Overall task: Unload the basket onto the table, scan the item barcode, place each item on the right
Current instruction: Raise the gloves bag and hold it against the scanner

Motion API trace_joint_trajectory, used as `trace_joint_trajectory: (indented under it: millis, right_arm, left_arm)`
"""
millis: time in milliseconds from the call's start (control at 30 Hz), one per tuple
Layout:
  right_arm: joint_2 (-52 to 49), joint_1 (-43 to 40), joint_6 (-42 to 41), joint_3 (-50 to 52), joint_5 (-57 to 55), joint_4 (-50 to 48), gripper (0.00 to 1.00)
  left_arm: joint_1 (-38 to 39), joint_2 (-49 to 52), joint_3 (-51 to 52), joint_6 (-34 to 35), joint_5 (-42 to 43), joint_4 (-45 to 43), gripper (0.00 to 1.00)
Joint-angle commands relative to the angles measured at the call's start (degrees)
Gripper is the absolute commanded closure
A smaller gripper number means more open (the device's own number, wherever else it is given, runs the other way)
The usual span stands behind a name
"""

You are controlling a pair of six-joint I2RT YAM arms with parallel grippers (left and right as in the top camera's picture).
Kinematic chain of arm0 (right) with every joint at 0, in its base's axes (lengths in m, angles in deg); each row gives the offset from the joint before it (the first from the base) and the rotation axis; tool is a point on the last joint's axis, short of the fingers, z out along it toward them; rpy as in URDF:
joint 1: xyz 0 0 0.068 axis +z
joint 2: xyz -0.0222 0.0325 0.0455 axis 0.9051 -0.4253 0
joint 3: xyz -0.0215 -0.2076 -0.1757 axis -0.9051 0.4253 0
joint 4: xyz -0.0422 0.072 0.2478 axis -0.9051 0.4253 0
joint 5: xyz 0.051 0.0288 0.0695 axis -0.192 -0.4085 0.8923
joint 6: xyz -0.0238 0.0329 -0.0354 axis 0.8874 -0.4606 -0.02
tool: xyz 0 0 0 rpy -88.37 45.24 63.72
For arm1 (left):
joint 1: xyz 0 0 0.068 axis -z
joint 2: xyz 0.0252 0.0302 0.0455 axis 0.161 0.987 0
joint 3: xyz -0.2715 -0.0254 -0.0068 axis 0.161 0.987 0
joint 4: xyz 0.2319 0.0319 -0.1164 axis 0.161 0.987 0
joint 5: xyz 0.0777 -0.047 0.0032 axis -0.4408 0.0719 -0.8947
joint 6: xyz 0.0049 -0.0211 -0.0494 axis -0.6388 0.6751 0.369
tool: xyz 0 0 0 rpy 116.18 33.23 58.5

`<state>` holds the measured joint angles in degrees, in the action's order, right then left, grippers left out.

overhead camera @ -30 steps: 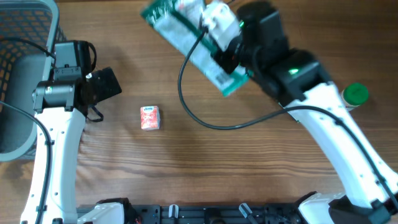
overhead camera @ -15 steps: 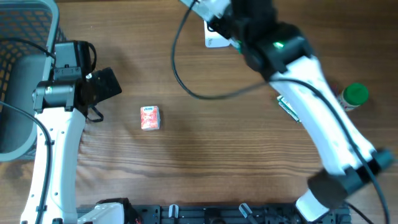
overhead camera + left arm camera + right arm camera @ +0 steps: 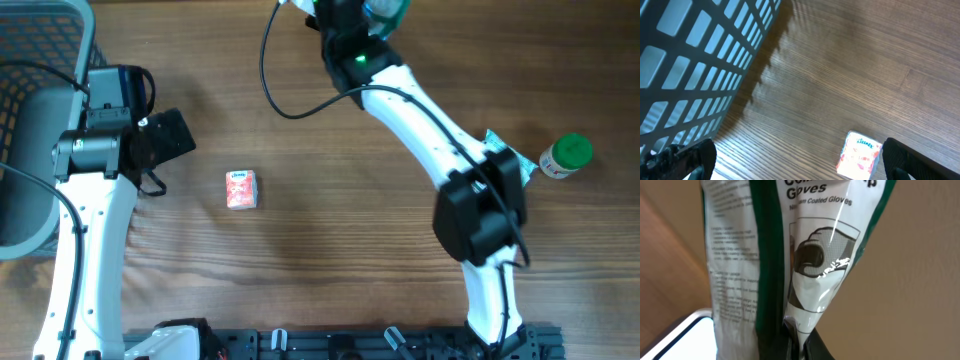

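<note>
Glove packet, pinched at its lower edge in my clenched right claw, raised off the wood-grain table; my left claw gapes wide near the mesh basket.

White arm links, black joints, black left gripper, looping black cable (green light lit).

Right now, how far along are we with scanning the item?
Done: pickup; the right claw is shut on the glove packet at the far edge of the table. In hand: presenting it, but no barcode or scanner shows clearly, so no scan is confirmed. Left: the tissue pack and green-capped bottle wait on it; the left claw hangs open near the tissue pack.
</note>
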<state>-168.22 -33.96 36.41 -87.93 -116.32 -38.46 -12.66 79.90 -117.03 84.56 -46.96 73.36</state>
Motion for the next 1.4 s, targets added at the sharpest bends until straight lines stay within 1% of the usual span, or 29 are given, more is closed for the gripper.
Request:
trace_joint_trajectory:
  millis: [0,167,267,400,767,1067,1200,1367]
  right_arm:
    - [-4.52,-0.48,5.75,-0.24,-4.81,-9.57,0.96]
    - [-8.94,-0.52,10.43,-0.20,-4.79,-21.64,0.96]
    - [-11.28,-0.74,14.25,-0.20,-4.79,-25.64,0.96]
    - [-13.84,-1.18,14.86,-0.20,-4.31,-29.79,0.96]
    - [-17.77,-0.39,13.07,-0.13,-3.28,-29.22,0.96]
    - [-17.97,1.05,12.92,-0.13,-4.87,-29.22,0.96]
    - [-17.97,1.66,9.77,-0.13,-6.80,-29.11,0.96]
    - [-17.97,2.82,9.55,-0.13,-10.10,-24.11,0.96]
  left_arm:
    - [-0.26,-0.72,-0.81,0.48,-0.90,-0.15,0.00]
    - [-0.26,-0.72,-0.81,0.48,-0.87,-0.15,0.00]
    - [-0.26,-0.72,-0.81,0.48,-0.87,-0.15,0.00]
    - [-0.26,-0.72,-0.81,0.48,-0.87,-0.15,0.00]
    - [-0.26,-0.72,-0.81,0.48,-0.87,-0.15,0.00]
    - [-0.26,-0.72,-0.81,0.48,-0.90,-0.15,0.00]
    - [-0.26,-0.72,-0.81,0.48,-0.87,-0.15,0.00]
    - [-0.26,-0.72,-0.81,0.48,-0.87,-0.15,0.00]
